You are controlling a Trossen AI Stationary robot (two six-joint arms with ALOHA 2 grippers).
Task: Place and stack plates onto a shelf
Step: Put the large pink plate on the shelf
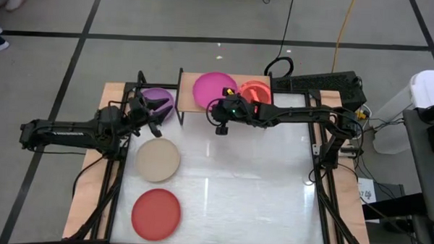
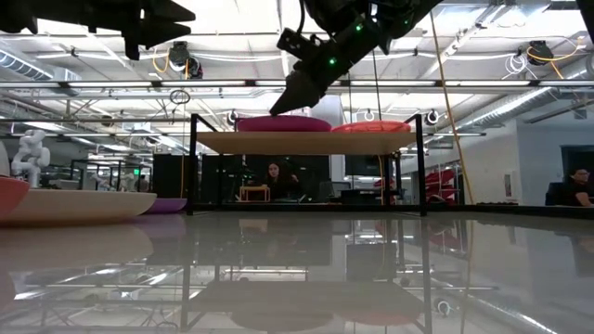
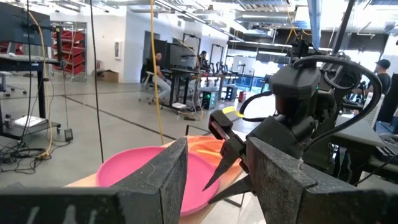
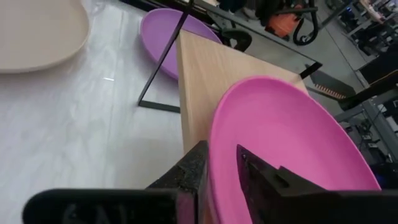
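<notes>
The magenta plate [image 1: 212, 88] lies on the left half of the light-wood shelf [image 1: 186, 101], and an orange plate sits on the right half. My right gripper [image 1: 217, 112] is at the magenta plate's near rim and is slightly open around it. My left gripper [image 1: 149, 114] hangs open and raised beside the near edge of the purple plate [image 1: 158, 99], which rests on the table left of the shelf. The beige plate [image 1: 158, 160] and the red plate [image 1: 156, 212] lie flat on the table. My right gripper has the magenta plate's near rim [image 4: 219, 163] between its two fingers [image 4: 194, 171], one on the upper face and one under the rim. It comes slanting down from the table's right side. The plate rests on the shelf board [image 4: 205, 81].
The shelf stands at the table's far edge on thin black legs [image 2: 192, 162]. The beige plate [image 2: 74, 204] and the purple plate [image 2: 167, 205] sit low on the left in the low view. People and desks show in the room beyond.
</notes>
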